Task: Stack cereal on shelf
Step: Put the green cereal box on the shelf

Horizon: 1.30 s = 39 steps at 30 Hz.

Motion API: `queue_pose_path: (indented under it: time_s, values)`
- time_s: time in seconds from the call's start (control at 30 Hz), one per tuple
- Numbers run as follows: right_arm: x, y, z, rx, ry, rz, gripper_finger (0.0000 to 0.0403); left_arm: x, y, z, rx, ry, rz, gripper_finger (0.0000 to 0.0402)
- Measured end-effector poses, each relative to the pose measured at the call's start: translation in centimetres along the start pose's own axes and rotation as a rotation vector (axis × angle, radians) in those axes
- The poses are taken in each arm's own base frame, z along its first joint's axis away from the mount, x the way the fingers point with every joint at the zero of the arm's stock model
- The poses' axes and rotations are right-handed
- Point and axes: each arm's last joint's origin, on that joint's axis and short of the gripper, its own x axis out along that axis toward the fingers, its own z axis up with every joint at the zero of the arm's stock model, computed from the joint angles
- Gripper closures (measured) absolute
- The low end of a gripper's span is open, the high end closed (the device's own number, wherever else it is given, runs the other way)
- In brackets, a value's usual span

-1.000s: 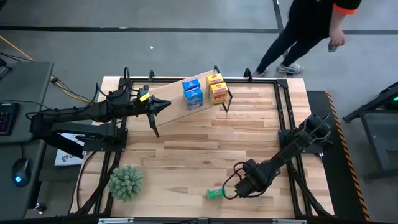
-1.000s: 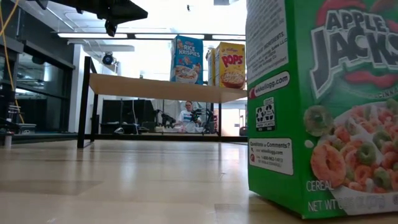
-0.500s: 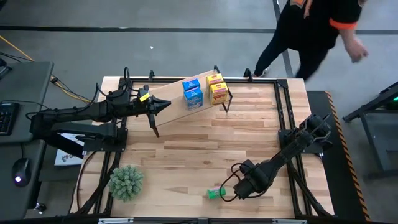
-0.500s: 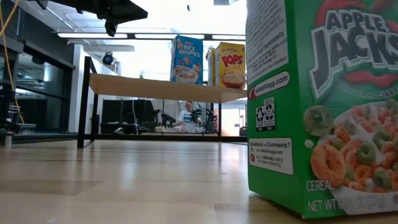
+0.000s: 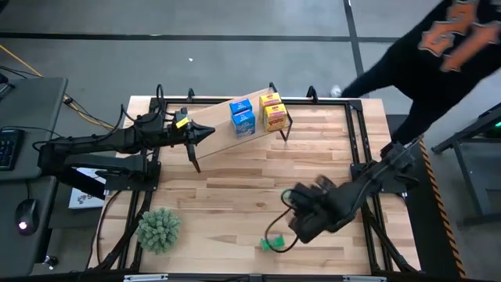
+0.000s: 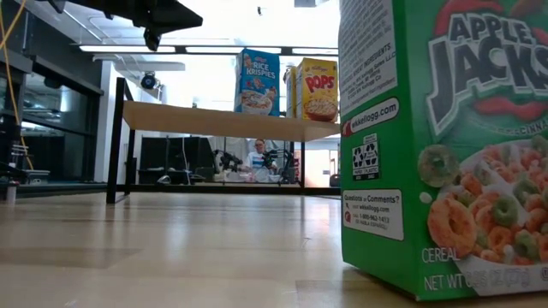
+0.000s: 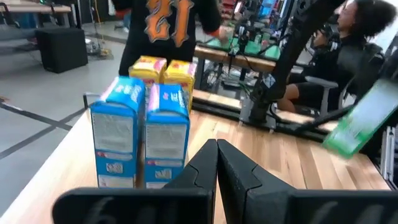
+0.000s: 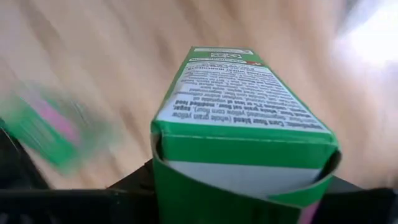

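Since earlier frame R gripper point(image 5: 305, 223) has lifted off the desk point(image 5: 235, 188) w/ a green box point(image 8: 242, 124) pinched in its fingers; a 2nd green box point(image 5: 270, 244) stays on desk near front edge. Person point(image 5: 438, 47) moved right. Step: carry phase of pick. Next, I'd judge, swing box to shelf point(image 5: 223, 125), set upright beside others. Shelf holds 2 blue boxes point(image 5: 242, 117) + 2 yellow boxes point(image 5: 272, 111), small gap between the pairs. L gripper point(image 5: 205, 133) parked at shelf's end, fingers pressed together.
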Motion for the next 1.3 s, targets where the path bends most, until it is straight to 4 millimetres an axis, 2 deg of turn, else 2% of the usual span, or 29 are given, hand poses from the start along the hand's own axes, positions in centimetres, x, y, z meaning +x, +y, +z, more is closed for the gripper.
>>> queue_pose_path:
  time_s: [0.13, 0.27, 0.47, 0.67, 0.87, 1.07, 1.2, 1.3]
  values:
    - [-3.0, -0.6, 4.3, -0.141, -0.350, 0.020, 0.0227, -0.8, -0.2, 0.1, -0.002, 0.009, -0.091, 0.0398]
    - [-4.0, -1.1, 8.9, -0.264, -0.534, 0.061, 0.0227, -2.7, -0.7, 1.4, 0.008, -0.076, -0.277, 0.0398]
    - [-2.5, -2.7, 16.1, -0.383, -0.723, 0.214, 0.0226, -5.6, -1.0, 1.8, 0.054, -0.199, -0.382, 0.0398]
    - [0.2, -5.4, 20.9, -0.424, -0.823, 0.152, 0.0226, -7.5, -0.8, 1.6, 0.055, -0.325, -0.350, 0.0398]
    - [3.3, -7.7, 24.7, -0.433, -0.838, 0.068, 0.0226, -8.0, -0.5, 1.4, 0.050, -0.377, -0.280, 0.0398]
    - [6.5, -8.6, 27.6, -0.468, -0.719, 0.102, 0.0226, -7.7, -0.4, 1.3, 0.044, -0.370, -0.226, 0.0398]
    - [9.5, -7.9, 27.5, -0.544, -0.633, 0.092, 0.0226, -7.6, -0.4, 1.3, 0.045, -0.360, -0.227, 0.0398]
    - [9.6, -7.7, 27.0, -0.585, -0.600, 0.088, 0.0226, -7.4, -0.4, 1.1, 0.047, -0.341, -0.225, 0.0398]
